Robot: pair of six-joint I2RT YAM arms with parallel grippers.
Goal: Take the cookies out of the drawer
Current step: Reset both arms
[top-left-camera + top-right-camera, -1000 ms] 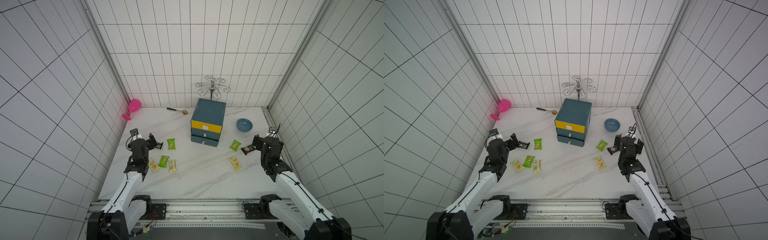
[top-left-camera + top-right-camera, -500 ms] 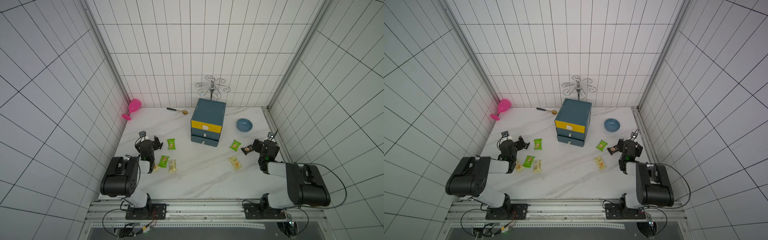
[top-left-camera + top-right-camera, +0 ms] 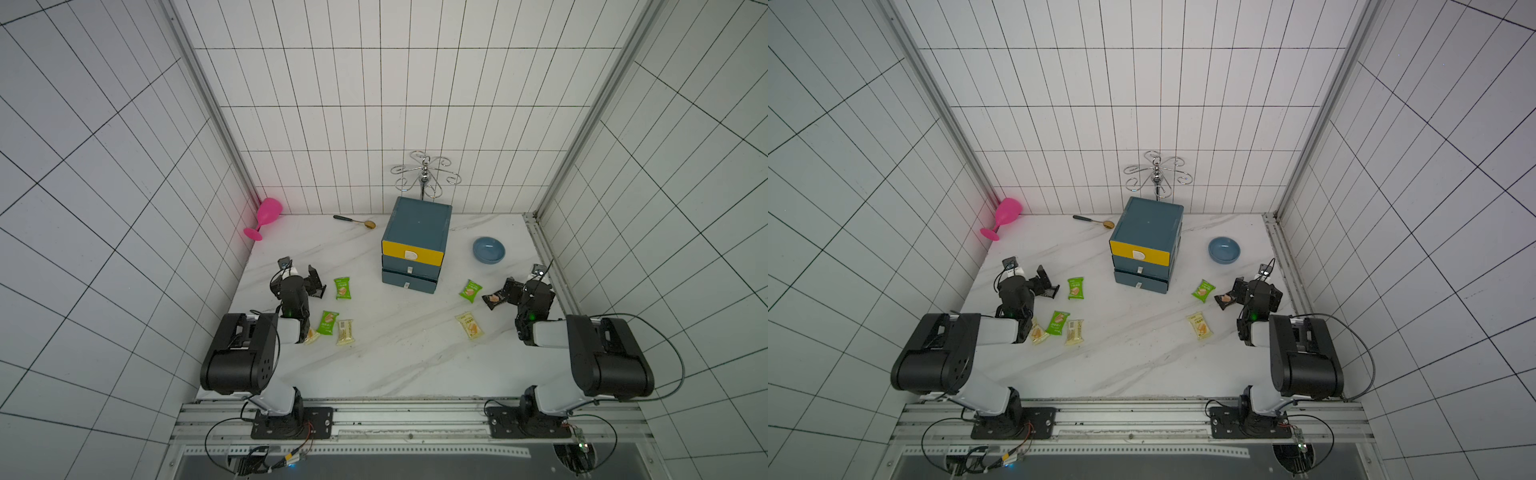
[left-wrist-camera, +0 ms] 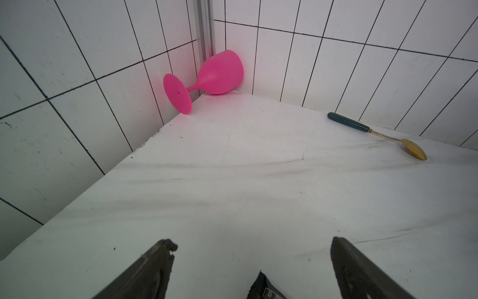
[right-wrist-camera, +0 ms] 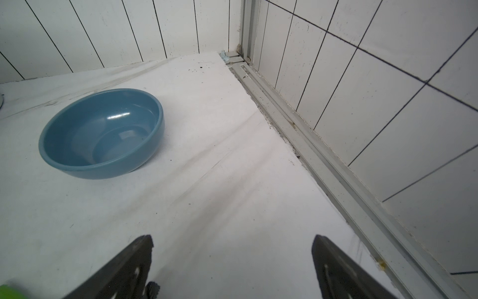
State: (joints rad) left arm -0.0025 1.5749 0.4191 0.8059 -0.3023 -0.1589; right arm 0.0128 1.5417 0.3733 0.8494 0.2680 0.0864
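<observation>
The blue cabinet (image 3: 417,224) stands at the back with a yellow top drawer (image 3: 412,253); its bottom drawer (image 3: 409,282) juts out slightly and its inside is hidden. Cookies lie on the table: green (image 3: 342,288), green (image 3: 327,322) and yellow (image 3: 345,331) packets on the left, green (image 3: 470,290), black (image 3: 493,300) and yellow (image 3: 469,325) on the right. My left gripper (image 4: 252,242) is open, low over the table, with a black packet's corner (image 4: 263,287) below it, untouched. My right gripper (image 5: 232,238) is open and empty beside the black packet.
A blue bowl (image 5: 102,133) sits right of the cabinet. A pink goblet (image 4: 207,77) lies in the back left corner, a spoon (image 4: 375,134) near the back wall. A metal cup rack (image 3: 424,176) stands behind the cabinet. A metal rail (image 5: 310,145) runs along the right wall.
Both arms have swung their elbows forward from behind their bases to over the table's front corners. The grippers stayed open near the same spots. The packets have not moved.
</observation>
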